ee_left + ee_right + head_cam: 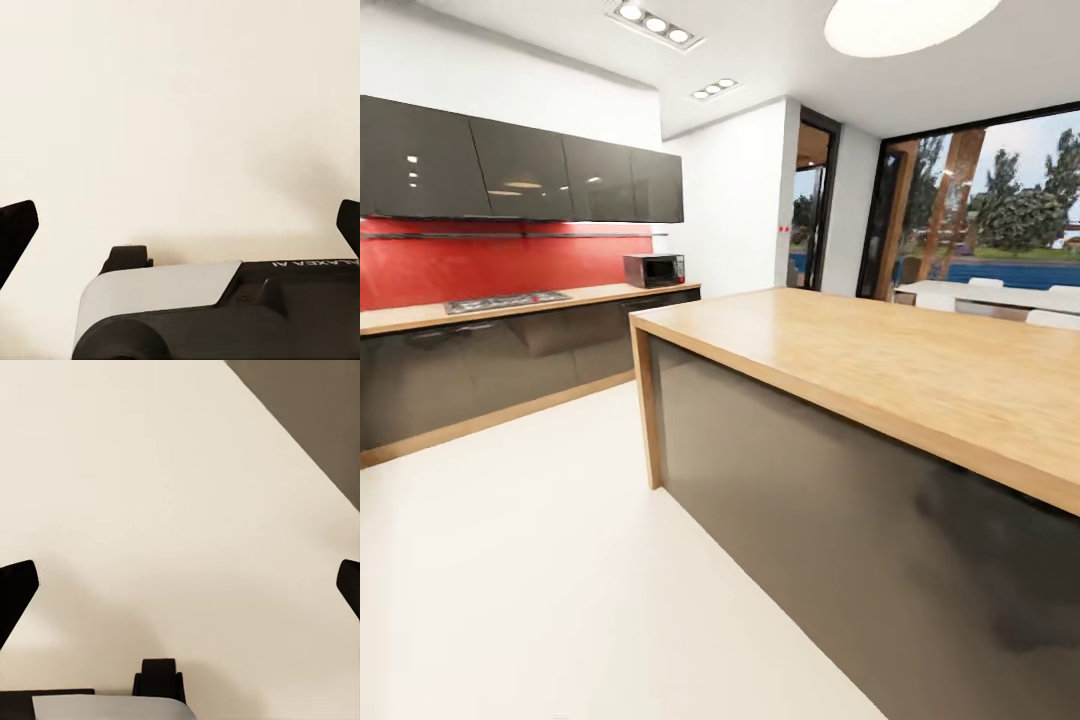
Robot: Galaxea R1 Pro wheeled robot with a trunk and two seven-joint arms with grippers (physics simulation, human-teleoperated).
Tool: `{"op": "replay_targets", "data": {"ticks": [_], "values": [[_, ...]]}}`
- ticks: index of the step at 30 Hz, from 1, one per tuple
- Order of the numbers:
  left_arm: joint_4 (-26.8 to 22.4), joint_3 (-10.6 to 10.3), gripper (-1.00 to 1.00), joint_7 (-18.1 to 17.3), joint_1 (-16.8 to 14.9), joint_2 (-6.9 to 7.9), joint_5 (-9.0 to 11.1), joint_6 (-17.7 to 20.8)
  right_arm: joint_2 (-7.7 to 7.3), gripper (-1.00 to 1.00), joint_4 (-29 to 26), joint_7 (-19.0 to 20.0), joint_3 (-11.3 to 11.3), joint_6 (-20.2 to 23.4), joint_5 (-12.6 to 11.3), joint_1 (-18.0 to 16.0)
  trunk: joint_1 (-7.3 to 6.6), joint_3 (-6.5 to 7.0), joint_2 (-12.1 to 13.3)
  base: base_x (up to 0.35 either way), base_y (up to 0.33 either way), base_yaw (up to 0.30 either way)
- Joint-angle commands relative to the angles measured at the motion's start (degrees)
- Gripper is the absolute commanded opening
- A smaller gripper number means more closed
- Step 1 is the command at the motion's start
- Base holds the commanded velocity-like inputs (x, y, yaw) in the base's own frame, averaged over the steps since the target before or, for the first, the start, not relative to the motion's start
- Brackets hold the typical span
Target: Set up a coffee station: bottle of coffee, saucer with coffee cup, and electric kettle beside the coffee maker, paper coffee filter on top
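Matt wood island top [880, 350], glossy grey panels [840, 520].

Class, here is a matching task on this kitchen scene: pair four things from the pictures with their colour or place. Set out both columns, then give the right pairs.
Things:
1. microwave
2. backsplash
3. island top
4. hob

Colour or place:
A. red, running under the dark wall cabinets
B. light wood, over a dark grey side
C. at the far end of the wall counter, by the white wall
D. set flat into the wall counter, partway along it

Pairs: 1-C, 2-A, 3-B, 4-D
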Motion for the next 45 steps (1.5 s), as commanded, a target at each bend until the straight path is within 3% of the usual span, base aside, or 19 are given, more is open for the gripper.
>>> {"op": "replay_targets", "data": {"ticks": [1, 22, 45], "values": [[-0.01, 0.00, 1.00, -0.09, 0.01, -0.02, -0.03, -0.10, 0.01, 1.00, 0.02, -0.01, 0.04, -0.13, 0.05, -0.02, 0.00, -0.05, -0.02, 0.000, 0.000, 0.239], [0.00, 0.00, 1.00, -0.01, 0.01, -0.27, -0.03, -0.10, 0.58, 1.00, 0.08, -0.02, 0.06, -0.14, 0.06, -0.02, 0.00, -0.05, -0.02, 0.000, 0.000, 0.241], [0.04, -0.08, 1.00, 0.00, 0.01, -0.36, 0.06, -0.10, 0.20, 1.00, 0.27, -0.24, -0.07, -0.13, 0.12, -0.02, 0.00, -0.05, -0.02, 0.000, 0.000, 0.268]]}}
